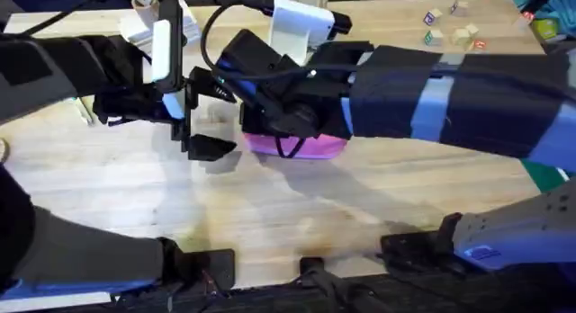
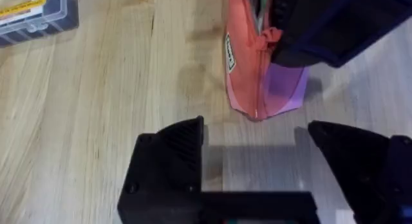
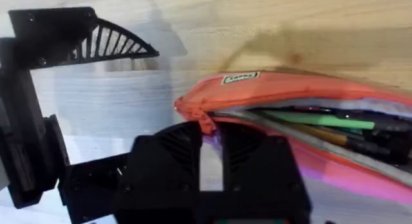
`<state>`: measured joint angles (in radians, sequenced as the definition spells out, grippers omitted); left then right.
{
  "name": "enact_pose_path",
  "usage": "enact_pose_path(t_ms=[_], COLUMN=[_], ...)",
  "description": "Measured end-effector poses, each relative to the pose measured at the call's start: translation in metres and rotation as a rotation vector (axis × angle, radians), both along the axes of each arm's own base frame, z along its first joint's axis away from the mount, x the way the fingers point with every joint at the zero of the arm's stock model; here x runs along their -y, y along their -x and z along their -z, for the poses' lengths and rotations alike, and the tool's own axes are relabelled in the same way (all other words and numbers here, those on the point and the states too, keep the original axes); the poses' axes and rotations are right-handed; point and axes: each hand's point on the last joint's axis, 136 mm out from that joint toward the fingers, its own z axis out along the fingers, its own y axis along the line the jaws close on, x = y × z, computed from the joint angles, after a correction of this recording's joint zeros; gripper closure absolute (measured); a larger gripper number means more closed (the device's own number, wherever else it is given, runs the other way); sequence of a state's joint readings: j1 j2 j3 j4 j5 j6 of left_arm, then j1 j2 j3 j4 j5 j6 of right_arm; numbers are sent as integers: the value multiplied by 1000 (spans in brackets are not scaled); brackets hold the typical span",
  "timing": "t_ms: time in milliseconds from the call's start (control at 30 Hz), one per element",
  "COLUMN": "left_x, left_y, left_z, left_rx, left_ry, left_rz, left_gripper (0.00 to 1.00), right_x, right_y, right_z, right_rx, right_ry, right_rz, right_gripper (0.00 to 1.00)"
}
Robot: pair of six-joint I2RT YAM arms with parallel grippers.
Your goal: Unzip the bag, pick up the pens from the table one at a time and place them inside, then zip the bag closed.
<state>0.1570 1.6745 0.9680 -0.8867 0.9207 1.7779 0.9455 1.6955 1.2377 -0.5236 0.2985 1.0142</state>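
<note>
right gripper (image 3: 211, 161) fingers nearly clenched at bag (image 3: 283, 121) zipper end, grip unclear; green pens (image 3: 315, 119) inside the open bag. left gripper (image 2: 254, 143) fingers released, bag just beyond on bench (image 2: 96, 121). Soft, floppy fabric: hold the end, pull the tab

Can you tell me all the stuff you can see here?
bag: one, pink, lying mid-table, zipper open
pens: several, one green and some darker, inside the bag
plastic box: one, clear with a yellow label, on the table apart from the bag
small blocks: a few, mixed colours, far right of the table
table: one, light wood
left gripper: one, black, open, facing the bag's end
right gripper: one, black, at the bag's zipper end
</note>
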Motion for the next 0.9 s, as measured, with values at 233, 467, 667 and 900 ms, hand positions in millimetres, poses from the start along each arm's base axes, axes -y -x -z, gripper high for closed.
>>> enact_pose_path(t_ms=[233,467,667,900], left_x=[0,0,2,8], left_y=[0,0,0,-4], left_z=[0,0,-3,-12], left_rx=[0,0,3,32], left_ry=[0,0,19,82], left_rz=[0,0,0,0], left_gripper=[7,7,7,7], right_x=[0,0,4,5], right_y=[-2,-2,2,3], right_z=[-1,-2,-44,-53], right_rx=[3,9,98,118], right_ry=[-7,6,-10,-9], right_rz=[7,-21,-130,-158], right_gripper=[968,968,969,969])
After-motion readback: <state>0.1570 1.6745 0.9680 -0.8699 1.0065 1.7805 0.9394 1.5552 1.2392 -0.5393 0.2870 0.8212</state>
